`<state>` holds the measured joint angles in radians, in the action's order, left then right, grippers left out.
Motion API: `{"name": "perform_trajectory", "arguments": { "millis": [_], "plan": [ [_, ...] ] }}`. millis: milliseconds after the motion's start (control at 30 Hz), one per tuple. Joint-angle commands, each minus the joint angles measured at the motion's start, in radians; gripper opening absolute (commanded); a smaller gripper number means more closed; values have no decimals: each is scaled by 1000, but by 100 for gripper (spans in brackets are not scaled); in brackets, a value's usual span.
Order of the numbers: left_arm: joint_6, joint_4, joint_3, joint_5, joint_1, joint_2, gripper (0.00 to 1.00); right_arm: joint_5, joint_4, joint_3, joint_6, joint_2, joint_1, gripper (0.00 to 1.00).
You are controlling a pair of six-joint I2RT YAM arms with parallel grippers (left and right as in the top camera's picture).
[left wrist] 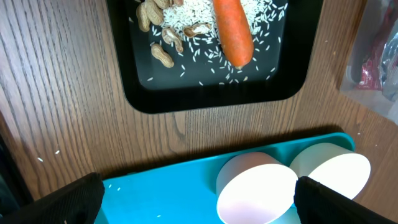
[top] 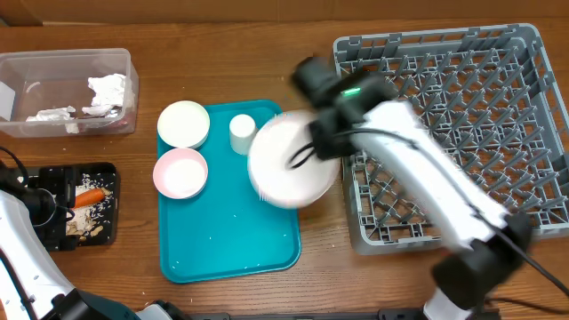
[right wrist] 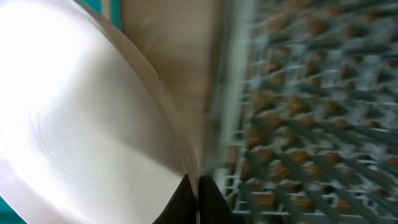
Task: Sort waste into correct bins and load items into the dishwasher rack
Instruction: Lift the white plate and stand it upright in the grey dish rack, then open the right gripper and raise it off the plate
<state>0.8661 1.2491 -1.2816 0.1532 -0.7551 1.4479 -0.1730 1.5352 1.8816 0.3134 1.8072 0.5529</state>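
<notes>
Two hands: left hand [left wrist: 199, 208] released, jaws spread wide, holding nothing; right hand [top: 313, 147] clenched on the rim of the pale pink round plate [top: 284, 169].
Left hand place: hovers low over the wooden bench [top: 222, 53], between the shallow black rectangular tray [left wrist: 211, 102] and the big teal serving tray [left wrist: 161, 186].
Plate position: lifted and tilted, over the teal tray's right edge and the strip of bench just beside the large grey plastic dishwasher rack [top: 462, 107]. Not yet over the rack.
Step in hand: loading. The plate looks to be mid-carry toward the rack, though the right wrist view is too blurred to confirm.
Waste: small orange carrot [left wrist: 233, 31], white rice grains [left wrist: 193, 12] and beige nut scraps [left wrist: 163, 55] lie in the black tray. Crumpled white paper napkins [top: 108, 89] sit in the clear rectangular plastic tub [top: 67, 62]. Sorting looks finished.
Left to load: small white bowl [top: 183, 124], small pink bowl [top: 180, 172] and white cup [top: 242, 133], all on the teal tray.
Next move: carry the plate across the rack wall, turn it on edge, and lower it between upright pegs before letting go. The rim grip is narrow, so tilt gently.
</notes>
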Motion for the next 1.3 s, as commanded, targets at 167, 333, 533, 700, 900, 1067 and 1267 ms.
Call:
{"name": "perform_trajectory", "arguments": {
  "millis": [167, 333, 533, 700, 900, 1067, 1267],
  "plan": [
    [17, 3, 5, -11, -4, 3, 100, -298, -80, 29, -2, -142, -320, 4],
    [17, 3, 5, -11, -4, 3, 100, -328, -229, 23, -6, -125, -480, 4],
    [17, 3, 5, -11, -4, 3, 100, -475, -396, 10, -80, -80, -562, 4],
    [17, 3, 5, -11, -4, 3, 100, -559, -484, -25, -195, -31, -566, 4],
    [17, 3, 5, -11, -4, 3, 100, -568, -484, -31, -195, 19, -562, 4],
    [17, 3, 5, -11, -4, 3, 100, -567, -488, -31, -191, 45, -552, 4],
    [17, 3, 5, -11, -4, 3, 100, -612, -494, -37, -192, 83, -525, 4]
  ]
}}
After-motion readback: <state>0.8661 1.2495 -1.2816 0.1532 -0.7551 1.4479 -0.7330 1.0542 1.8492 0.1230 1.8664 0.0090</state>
